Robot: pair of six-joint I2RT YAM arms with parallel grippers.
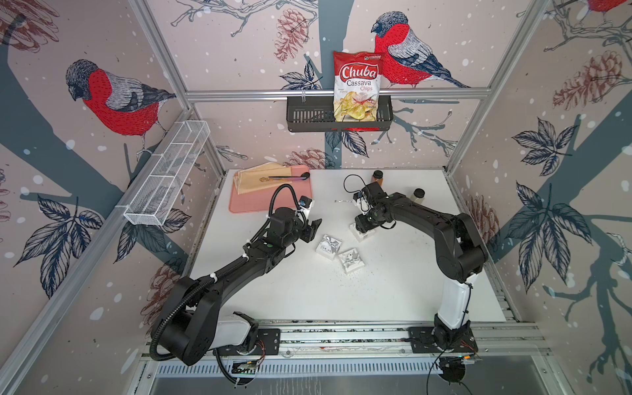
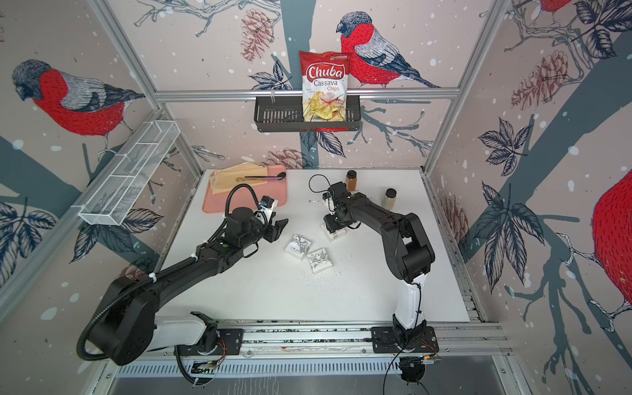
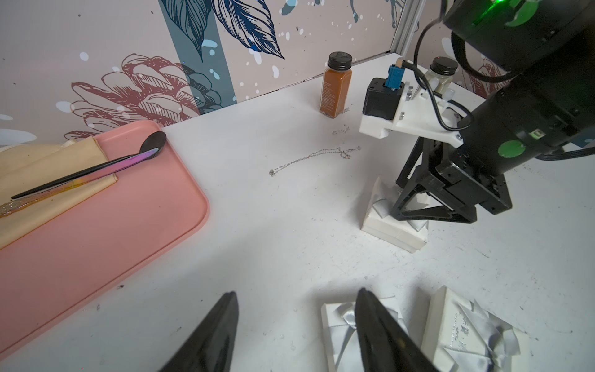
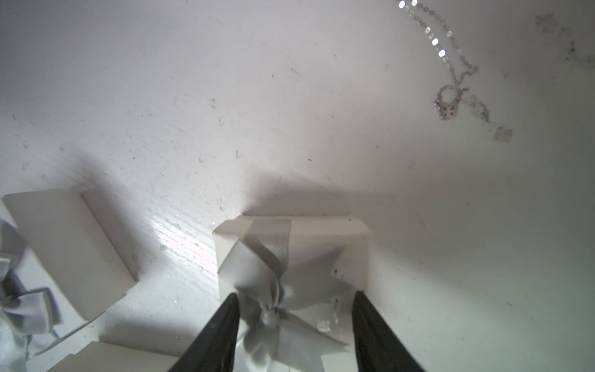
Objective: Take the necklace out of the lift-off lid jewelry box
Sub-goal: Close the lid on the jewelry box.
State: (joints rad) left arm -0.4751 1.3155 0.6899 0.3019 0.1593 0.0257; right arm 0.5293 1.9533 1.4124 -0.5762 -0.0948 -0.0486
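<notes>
Headcount first: three white jewelry boxes with silver bows on the table [image 1: 393,290]. That's the left box [image 1: 330,247], the near box [image 1: 351,261] and the far box [image 1: 360,236], which sits right under the right end effector [image 4: 294,294].

One necklace [image 3: 309,157], stretched out on bare table outside all three boxes. It lies between the pink tray [image 1: 246,203] and the far box, near the orange spice jar [image 1: 377,176]. Two jars total, counting the pale spice jar [image 1: 418,195]. One Chuba chips bag [image 1: 357,85] stands in a black basket [image 1: 301,118], and there's one white wire basket [image 1: 167,174] on the side wall.

Left end effector [image 1: 316,227] stands wide with nothing in it, just beside the left box. The right one has a finger down either side of the far box's bow, and I can't tell if it's actually squeezing.

Hard bits: the far box is mostly hidden by the arm in both top views. The necklace runs off the frame edge in the right wrist view. On the tray's beige cloth [image 3: 48,154] there's a black spoon [image 3: 96,169] plus a rainbow handle, but I can't get an exact cutlery count.
</notes>
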